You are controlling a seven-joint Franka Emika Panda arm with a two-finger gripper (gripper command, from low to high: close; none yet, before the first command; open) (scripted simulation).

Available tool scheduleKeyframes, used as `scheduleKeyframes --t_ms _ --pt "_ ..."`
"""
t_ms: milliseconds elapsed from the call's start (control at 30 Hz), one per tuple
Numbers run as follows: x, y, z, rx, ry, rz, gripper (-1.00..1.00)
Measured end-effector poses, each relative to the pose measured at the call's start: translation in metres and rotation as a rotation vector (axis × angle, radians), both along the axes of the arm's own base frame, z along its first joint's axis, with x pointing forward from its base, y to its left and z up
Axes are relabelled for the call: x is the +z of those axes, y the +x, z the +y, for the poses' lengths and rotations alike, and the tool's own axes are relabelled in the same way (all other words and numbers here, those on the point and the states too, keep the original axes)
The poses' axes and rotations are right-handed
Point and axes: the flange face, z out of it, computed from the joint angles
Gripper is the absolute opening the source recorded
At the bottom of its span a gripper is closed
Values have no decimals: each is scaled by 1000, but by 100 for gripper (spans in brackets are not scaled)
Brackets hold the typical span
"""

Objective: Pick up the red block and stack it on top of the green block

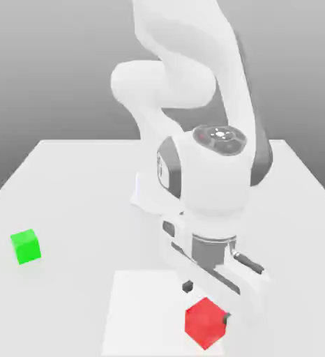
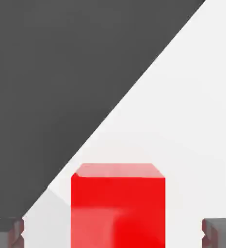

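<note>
The red block (image 2: 118,206) is seen close up between the two fingers (image 2: 6,231), which are spread fully wide on either side of it with a gap left on each flank, so nothing is gripped yet; this straddle is judged to be preparation for closing on it. From the red block (image 1: 206,323), the green block (image 1: 26,246) lies well apart on the white desk (image 1: 74,181), toward the exterior view's left, and no writing or label is seen anywhere.

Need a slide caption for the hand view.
Open claw straddles the red block on the white table, fingertips apart from its sides.

White table (image 1: 74,181) — green block (image 1: 26,246), red block (image 1: 206,323) on it, well apart
</note>
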Motion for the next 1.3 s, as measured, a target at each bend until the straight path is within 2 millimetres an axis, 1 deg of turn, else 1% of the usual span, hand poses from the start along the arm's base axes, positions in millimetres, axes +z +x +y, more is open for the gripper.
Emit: scheduleKeyframes --t_ms 33,200,233,300,433,467,567,633,667,700,733,767,833,867,967,1000,1067,1167,1200,1300 --pt "-7 -1 0 0 0 1 -100" --pt "-6 0 0 0 1 -2 -100" --pt "-10 -1 0 1 0 -1 -100" --pt "4 0 0 -1 1 -2 -100" --pt "47 0 -1 -1 0 -1 -100" --pt "53 -1 -17 -26 -5 2 -100" --pt "60 -10 -91 -147 -22 11 -100" --pt "64 -24 -142 -236 -29 16 -100" --pt "66 -35 -172 -293 -31 19 -100" --pt "68 -50 -208 -366 -32 21 -100" --pt "72 -71 -248 -452 -32 24 -100" --pt "75 -93 -281 -525 -31 25 -100" --pt "81 -140 -333 -659 -26 23 -100" --pt "84 -162 -350 -710 -21 21 -100" --pt "90 -214 -380 -814 -6 7 -100" --pt "85 -221 -384 -829 -3 4 -100" --pt "69 -226 -387 -837 -2 2 -100" --pt "38 -226 -386 -835 -1 1 -100" --pt "31 -226 -385 -834 -1 1 100" --pt "31 -226 -385 -834 -1 1 100"
